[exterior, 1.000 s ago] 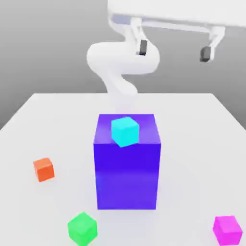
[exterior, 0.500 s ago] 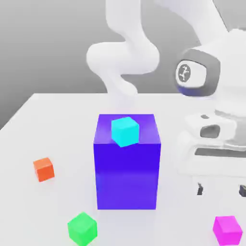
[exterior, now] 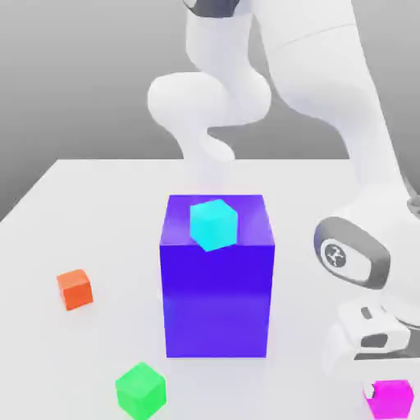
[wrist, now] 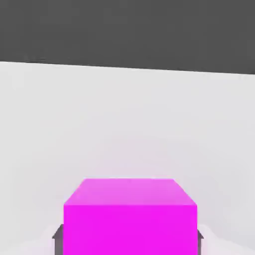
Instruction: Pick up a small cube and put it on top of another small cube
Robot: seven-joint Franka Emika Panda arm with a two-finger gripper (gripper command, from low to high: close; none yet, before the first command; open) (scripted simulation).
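Claw: my claw [exterior: 390,392] is down at the counter's near edge, toward the exterior view's right corner, with its fingers [wrist: 58,238] pressed against the two opposite sides of the pink cube.
Grip: in the hand view the dark finger pads sit flush on either side of the pink cube, so I am pinching it.
Pink cube: the pink cube [exterior: 391,399] [wrist: 129,219] sits low at the counter, at the near edge by the right corner in the exterior view, partly covered by my hand from above.
Green cube: the green cube [exterior: 140,390] rests on the counter near the same near edge, toward the exterior view's left, well apart from the pink cube.
Blue block: a tall blue block [exterior: 216,295] stands around the middle of the counter, between the green cube and my hand as the exterior view shows them, and farther back than both.
Cyan cube: a cyan cube [exterior: 213,224] sits on top of the blue block, close to its front upper edge.
Orange cube: an orange cube [exterior: 75,289] lies on the counter toward the exterior view's left edge, farther back than the green cube and apart from it.
Counter: the counter [exterior: 98,213] is plain white and flat; in the hand view its far edge [wrist: 127,67] meets a dark background.
Arm: my white arm [exterior: 328,107] arches over from the far side and comes down on the exterior view's right.
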